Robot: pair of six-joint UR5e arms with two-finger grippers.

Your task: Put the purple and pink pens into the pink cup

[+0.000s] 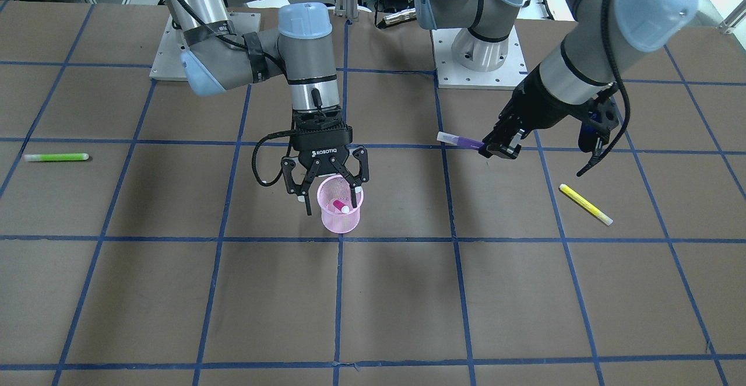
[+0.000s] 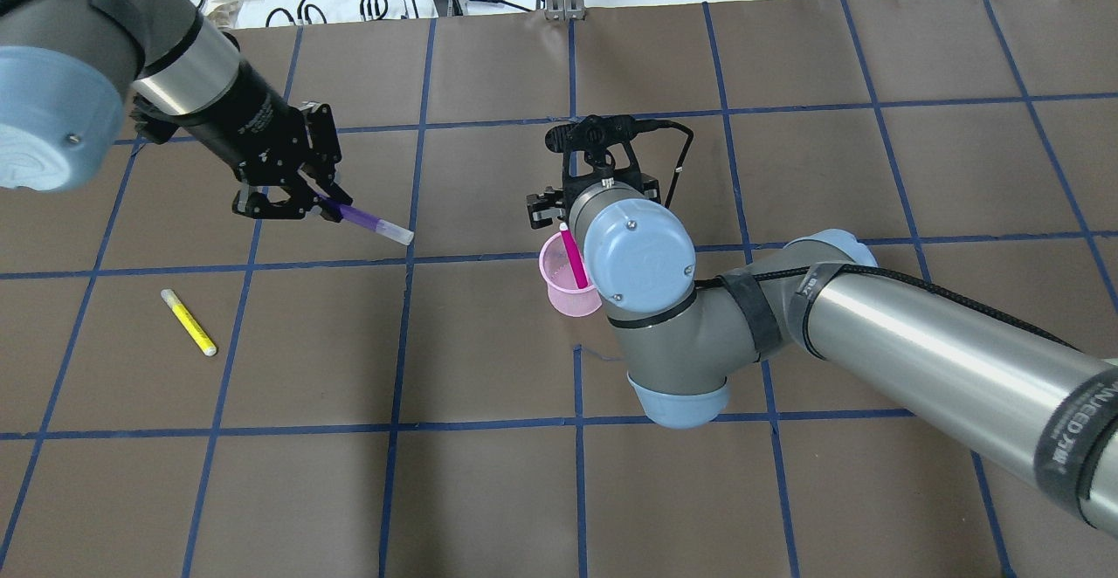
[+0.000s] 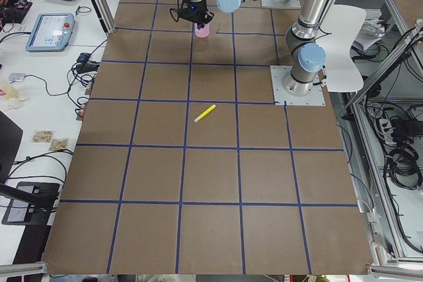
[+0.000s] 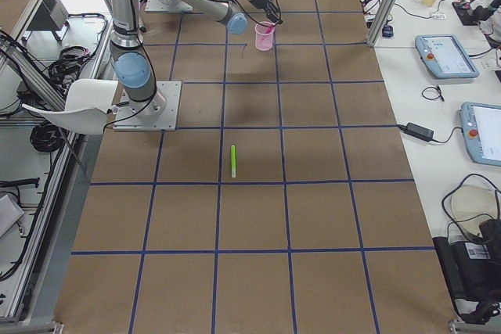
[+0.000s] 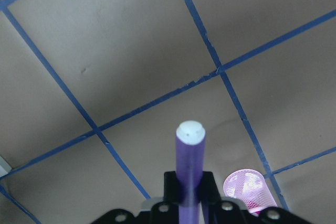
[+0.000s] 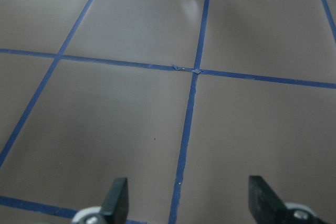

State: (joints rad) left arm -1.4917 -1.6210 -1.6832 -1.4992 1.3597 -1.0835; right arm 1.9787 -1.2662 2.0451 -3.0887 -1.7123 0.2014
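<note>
Directly above the pink cup [image 1: 341,224] hung the right gripper [image 1: 332,199], pointing down at a slant with its fingers [image 1: 307,204] spread wide to either side of the cup's rim and holding nothing. The right wrist view showed the same wide gap, with only the two fingertips [image 6: 116,203] at the bottom edge and bare table beyond. The pink pen [image 1: 341,205] stood inside the cup, leaning against the mesh wall with its white end up. In the overhead view it [image 2: 574,257] slanted up out of the cup [image 2: 568,292] beside the arm's wrist joint.

Well apart from the cup, the left gripper [image 1: 495,148] was closed on the purple pen [image 1: 460,139] and held it off the table. The pen lay roughly level, its clear-capped end pointing toward the cup's side of the table. The overhead view showed the same grasp, the pen [image 2: 371,222] jutting from the left gripper [image 2: 288,207]. From the left wrist, the pen [image 5: 189,161] ran forward between the closed fingers, with the cup [image 5: 247,190] at the lower right.

On the brown table [image 1: 408,292], taped with a blue grid, a yellow pen [image 1: 584,204] lay flat near the left arm. A green pen [image 1: 55,157] lay flat far out on the right arm's side.
</note>
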